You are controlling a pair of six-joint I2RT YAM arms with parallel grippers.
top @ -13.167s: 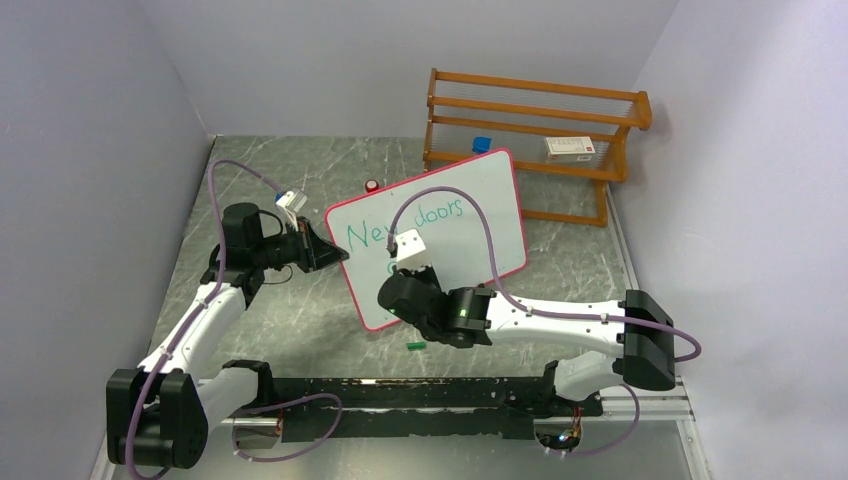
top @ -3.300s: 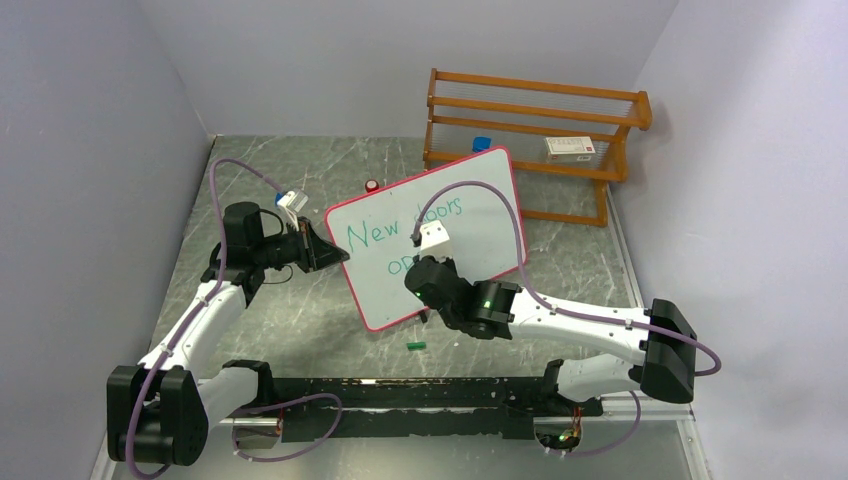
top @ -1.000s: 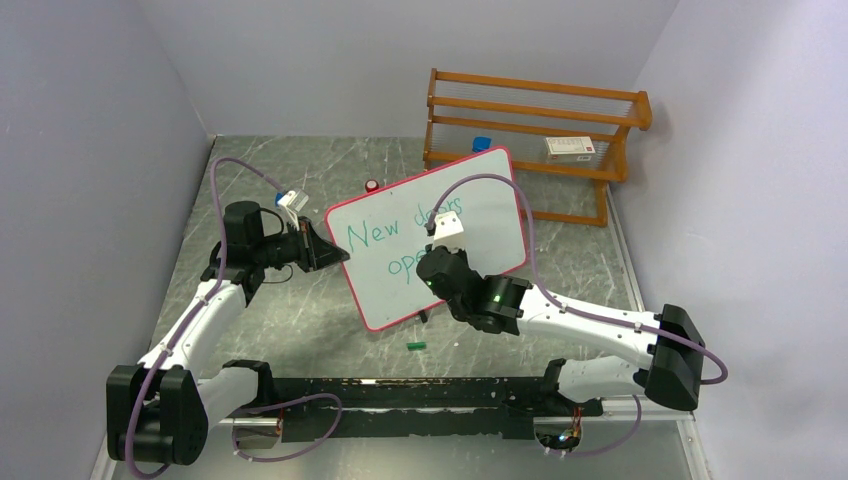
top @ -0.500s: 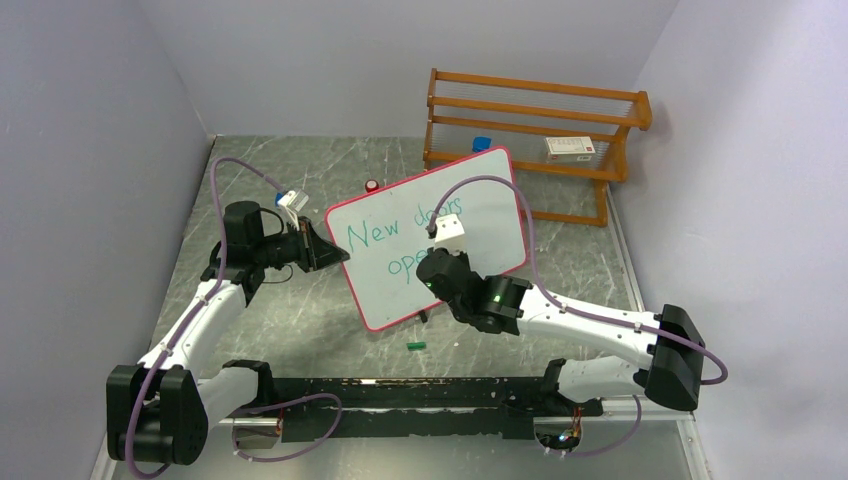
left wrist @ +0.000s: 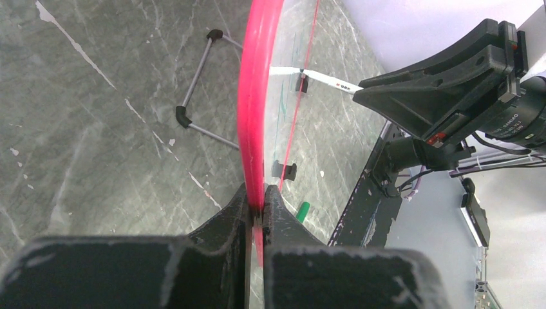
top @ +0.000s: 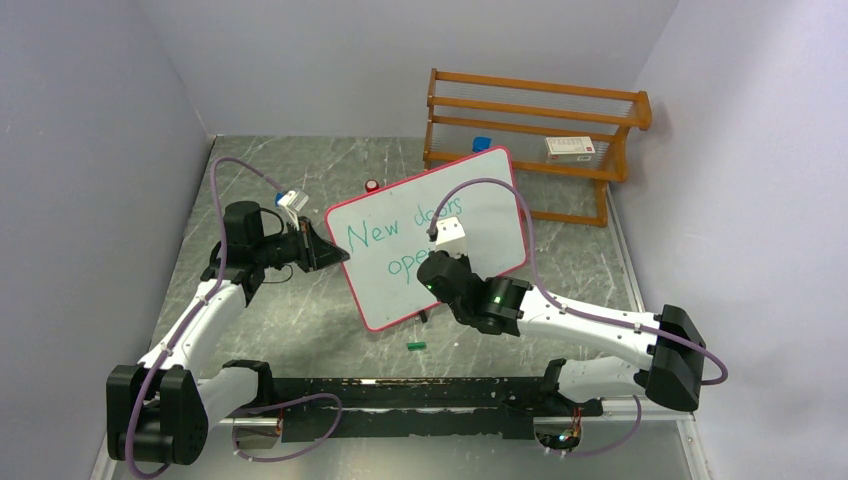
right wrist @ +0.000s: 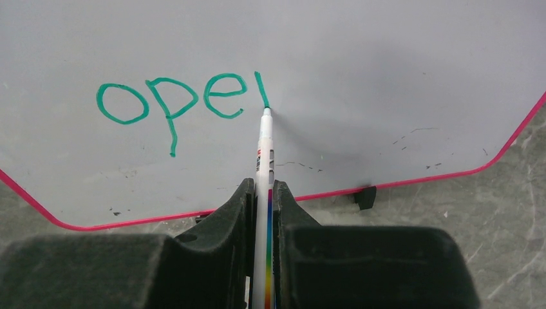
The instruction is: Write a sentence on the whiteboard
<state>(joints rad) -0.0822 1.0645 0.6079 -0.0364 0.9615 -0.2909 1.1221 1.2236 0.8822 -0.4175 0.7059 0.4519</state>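
Right gripper (right wrist: 263,188): jaws pressed together on a marker (right wrist: 264,145), held part-way down its barrel. The marker's long axis runs straight out from the jaws, and its tip touches the whiteboard (right wrist: 399,71).

Whiteboard position: propped up at a tilt on the table (top: 290,320), directly ahead of the right gripper, with one short edge towards the left arm.

Sentence (right wrist: 170,106): green, two lines. The top external view shows "New" and a second word partly hidden by the arm. The right wrist view shows "ope" on the lower line, then a short single stroke with the tip resting at its foot.

Key relation: the bare board left for the rest of the word lies to the right of the tip in the right wrist view, along the lower line. The right arm is the nearer one and the only one carrying a marker.

Left gripper (left wrist: 257,196): jaws clamped on the board's red rim at its left edge, steadying it.

Judgement: the second word is unfinished. The next strokes need steady tip contact without pushing the board back.
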